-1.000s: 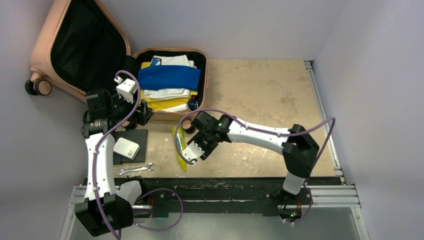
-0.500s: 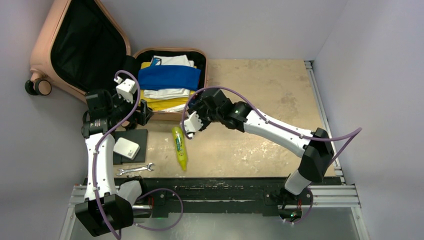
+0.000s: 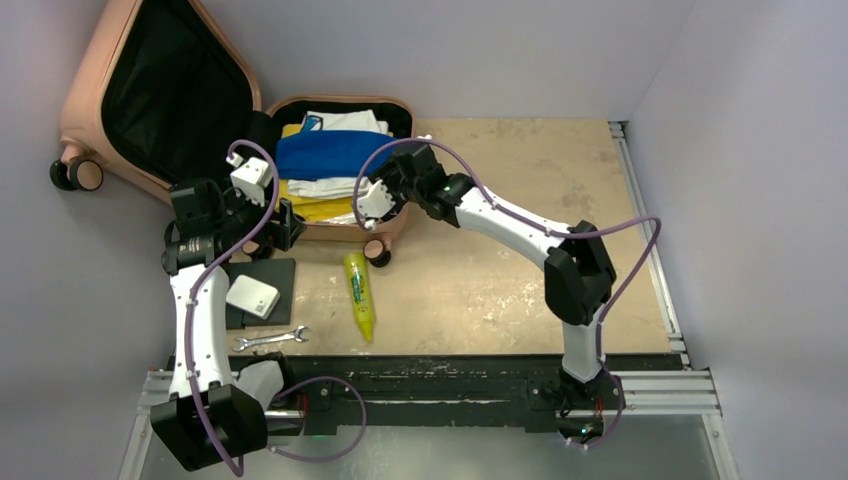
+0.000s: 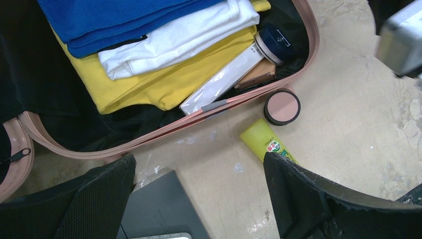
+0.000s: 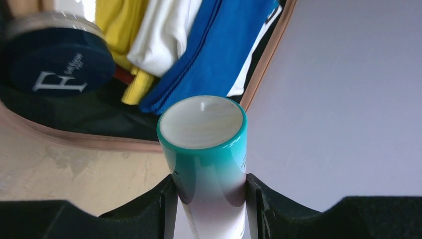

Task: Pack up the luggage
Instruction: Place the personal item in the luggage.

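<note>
The salmon-pink luggage lies open at the back left, its black-lined lid raised. Its base holds folded blue, white and yellow clothes. My right gripper hovers over the base's near right corner. In the right wrist view it is shut on a teal-and-white tube, with a navy-capped jar below. My left gripper is open and empty by the luggage's near edge; the left wrist view shows the clothes in the base and the table in front. A yellow tube lies on the table.
A flat black pad with a white box and a wrench lie at the front left. A luggage wheel sits beside the yellow tube. A white flat packet lies inside the rim.
My right gripper has moved from beside the yellow tube, away from me, up to the luggage's near right corner. The left arm has not moved.
</note>
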You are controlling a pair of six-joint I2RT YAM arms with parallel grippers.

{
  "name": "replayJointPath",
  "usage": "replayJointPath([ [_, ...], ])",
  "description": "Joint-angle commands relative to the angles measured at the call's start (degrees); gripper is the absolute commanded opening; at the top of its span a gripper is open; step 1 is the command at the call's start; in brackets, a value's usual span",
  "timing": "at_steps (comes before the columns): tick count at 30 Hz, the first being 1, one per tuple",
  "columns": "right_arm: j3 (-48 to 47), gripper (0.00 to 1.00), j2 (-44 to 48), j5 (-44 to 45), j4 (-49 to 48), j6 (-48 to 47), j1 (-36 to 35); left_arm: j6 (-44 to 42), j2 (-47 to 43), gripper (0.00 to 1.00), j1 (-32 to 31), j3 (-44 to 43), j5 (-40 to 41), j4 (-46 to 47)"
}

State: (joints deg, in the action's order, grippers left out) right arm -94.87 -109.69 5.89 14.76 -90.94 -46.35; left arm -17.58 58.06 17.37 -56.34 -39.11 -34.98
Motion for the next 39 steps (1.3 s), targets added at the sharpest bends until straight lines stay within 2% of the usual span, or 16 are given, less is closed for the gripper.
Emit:
replayJointPath([
  [1,-6.4,0.03,-2.2,0.9,-3.6,-12.0,1.9,-0.5,0.4,0.99,0.7,0.6,-0.8,1.2],
  [3,-8.0,0.04,-3.7,-1.0,-1.8,-17.3,2.7,-0.4,0.4,0.99,0.8,0.7,-0.6,1.2],
  [10,-8.8,0.11,-6.9,-3.5,-0.4,-22.0,4.3,-0.4,0.5,0.99,1.3,0.8,-0.1,1.4],
  [17,-6.8,0.18,-7.8,-4.2,1.5,-23.5,4.7,-0.4,0.6,0.99,1.7,0.7,-0.1,1.5],
  [23,-6.3,0.28,-8.1,-3.7,1.5,-22.9,4.8,-0.3,0.6,0.99,1.7,0.8,-0.4,1.6],
  [31,-5.1,0.53,-7.3,-2.8,0.3,-22.2,5.2,-0.4,0.6,0.99,1.8,0.8,-0.7,1.5],
  [39,-5.2,0.83,-5.8,-3.0,1.1,-22.0,5.5,-0.6,0.7,0.99,1.8,0.7,-0.8,1.4],
])
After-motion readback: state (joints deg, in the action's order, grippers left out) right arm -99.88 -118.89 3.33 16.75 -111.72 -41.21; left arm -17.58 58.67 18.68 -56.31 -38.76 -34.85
